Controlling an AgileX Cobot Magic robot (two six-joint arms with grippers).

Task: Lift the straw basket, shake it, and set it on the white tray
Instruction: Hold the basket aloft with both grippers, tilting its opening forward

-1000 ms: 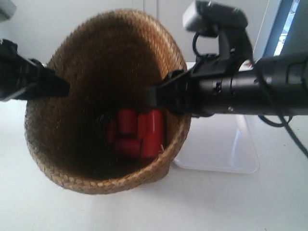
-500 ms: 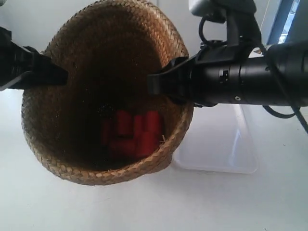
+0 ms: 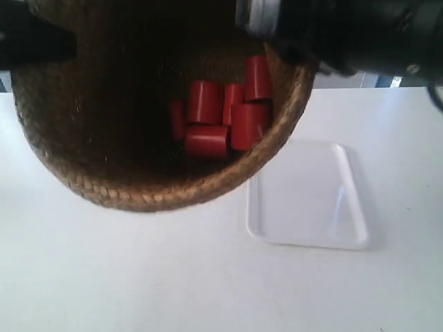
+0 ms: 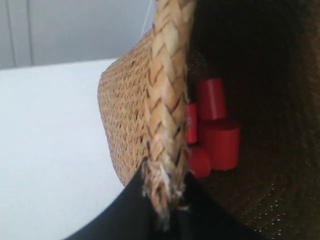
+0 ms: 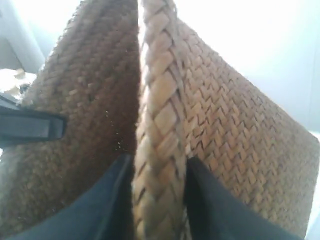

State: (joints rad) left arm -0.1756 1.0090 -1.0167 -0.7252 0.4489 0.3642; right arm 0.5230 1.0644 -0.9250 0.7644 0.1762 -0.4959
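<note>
The straw basket point(image 3: 138, 188) hangs in the air, tilted with its mouth toward the exterior view; its upper rim runs out of frame. Several red cylinders point(image 3: 228, 114) lie inside against its lower wall. My left gripper point(image 4: 165, 186) is shut on the braided rim point(image 4: 167, 75), one finger inside and one outside. My right gripper point(image 5: 157, 172) pinches the opposite rim point(image 5: 157, 100) the same way. The white tray point(image 3: 304, 200) lies flat on the table, below and to the right of the basket, with nothing on it.
The white table point(image 3: 104, 277) spreads under the basket. The dark arm at the exterior view's right point(image 3: 360, 28) crosses the top edge; the one at its left point(image 3: 34, 41) is a dark shape at the top corner. A pale wall stands behind.
Both arms have carried the basket upward, so it now fills the top of the exterior view. The red cylinders have shifted inside it. The tray is uncovered.
</note>
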